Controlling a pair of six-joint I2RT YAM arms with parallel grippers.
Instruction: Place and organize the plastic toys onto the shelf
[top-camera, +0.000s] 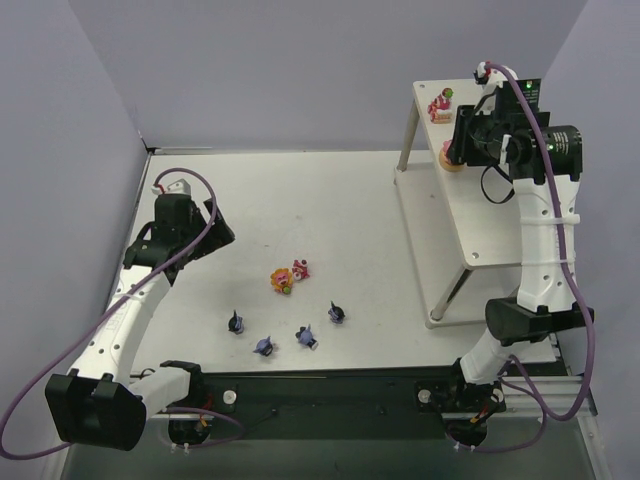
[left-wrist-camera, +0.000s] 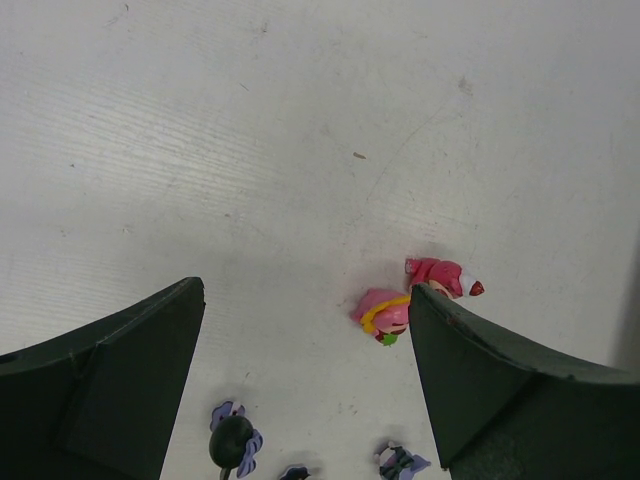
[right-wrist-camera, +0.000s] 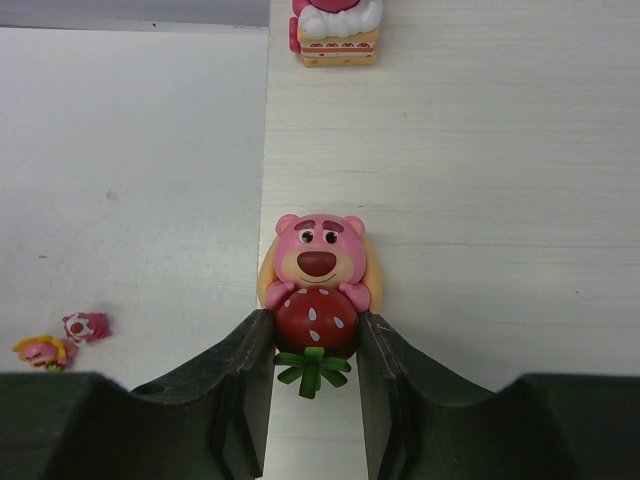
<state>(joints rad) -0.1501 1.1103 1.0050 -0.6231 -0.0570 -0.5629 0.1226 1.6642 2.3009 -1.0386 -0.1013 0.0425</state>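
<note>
My right gripper (right-wrist-camera: 316, 340) is shut on a pink bear toy hugging a red strawberry (right-wrist-camera: 318, 290), held at the left edge of the shelf's top board (right-wrist-camera: 480, 200). It also shows in the top view (top-camera: 452, 156). A pink cake toy (right-wrist-camera: 337, 30) stands on the board farther back (top-camera: 440, 103). Two pink-orange toys (top-camera: 283, 281) (top-camera: 300, 268) lie on the table. Several dark blue-purple toys (top-camera: 264, 346) stand nearer the arms. My left gripper (left-wrist-camera: 305, 290) is open and empty above the table, left of the pink toys (left-wrist-camera: 383, 312).
The off-white shelf (top-camera: 500, 225) stands at the right on slim legs (top-camera: 450, 295), its lower board showing beneath the top one. Grey walls close the table at the back and left. The left arm's cable (top-camera: 60, 360) loops along the left side.
</note>
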